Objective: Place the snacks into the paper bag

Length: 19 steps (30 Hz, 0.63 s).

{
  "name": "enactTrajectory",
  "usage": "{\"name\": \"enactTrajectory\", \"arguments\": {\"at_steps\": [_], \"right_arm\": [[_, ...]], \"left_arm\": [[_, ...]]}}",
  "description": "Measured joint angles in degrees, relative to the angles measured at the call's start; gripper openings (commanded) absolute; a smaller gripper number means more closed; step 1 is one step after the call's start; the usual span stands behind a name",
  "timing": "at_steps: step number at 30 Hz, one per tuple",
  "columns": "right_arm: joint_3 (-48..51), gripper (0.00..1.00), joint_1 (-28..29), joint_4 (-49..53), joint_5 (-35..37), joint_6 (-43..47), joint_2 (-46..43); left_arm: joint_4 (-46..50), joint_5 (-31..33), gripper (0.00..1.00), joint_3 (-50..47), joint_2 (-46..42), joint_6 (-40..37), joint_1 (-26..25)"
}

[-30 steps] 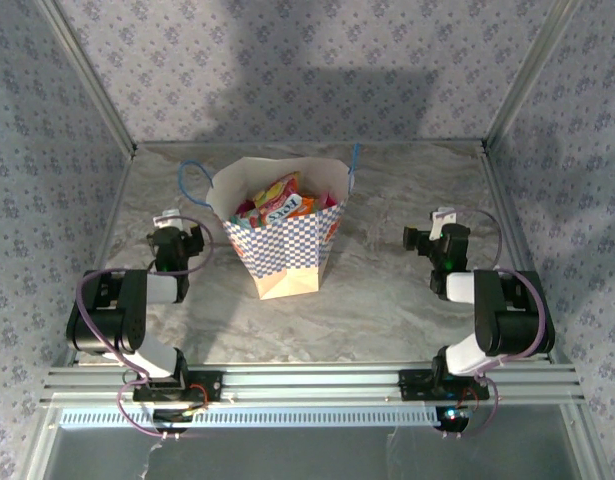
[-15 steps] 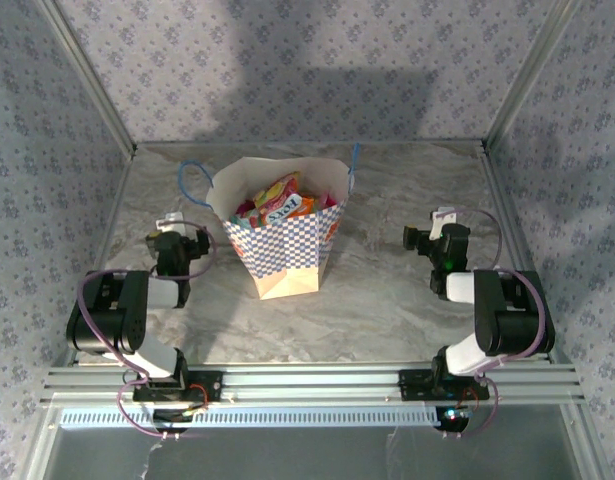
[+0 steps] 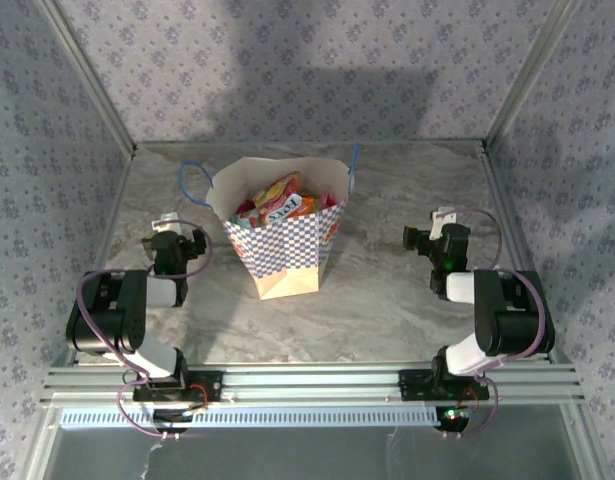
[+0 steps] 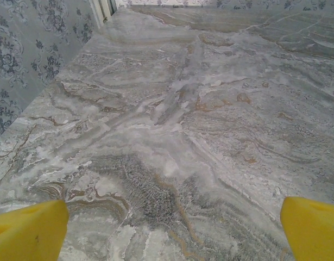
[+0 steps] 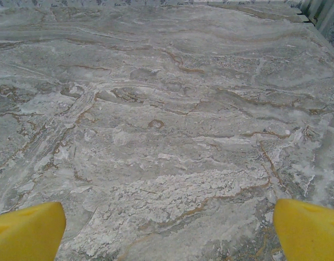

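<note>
Standing upright on the marbled tabletop (image 3: 407, 190), the paper bag (image 3: 287, 255) is set with its long axis vertical, mouth upward. The snacks (image 3: 275, 203) are heaped inside it. Left and right of the bag, the left end effector (image 3: 180, 243) and right end effector (image 3: 434, 240) are spread wide, empty.

A grey marble-patterned table (image 3: 387, 300) bears the upright paper bag (image 3: 282, 248).

Grey, brown-veined marble tabletop (image 3: 407, 300), walled in by blue floral-patterned panels (image 3: 287, 70); slanting metal posts (image 3: 517, 75) at the back corners; ribbed metal rail (image 3: 307, 380) along the near edge.
</note>
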State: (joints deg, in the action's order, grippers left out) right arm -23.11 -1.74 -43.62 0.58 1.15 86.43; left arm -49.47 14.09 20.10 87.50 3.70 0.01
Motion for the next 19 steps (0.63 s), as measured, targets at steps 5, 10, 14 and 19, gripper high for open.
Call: {"name": "enactTrajectory", "arguments": {"at_steps": [5,10,14,19], "right_arm": [[-0.02,1.00,0.00,0.00,0.00,0.02,0.00],[-0.02,1.00,0.00,0.00,0.00,0.02,0.00],[-0.02,1.00,-0.15,0.00,-0.17,0.00,0.00],[0.00,1.00,-0.37,0.00,-0.24,0.00,0.00]], "left_arm": [[0.00,0.00,1.00,0.00,0.00,0.00,0.00],[0.00,0.00,1.00,0.00,0.00,0.00,0.00],[0.00,0.00,1.00,0.00,0.00,0.00,0.00],[0.00,0.00,1.00,0.00,0.00,0.00,0.00]]}}
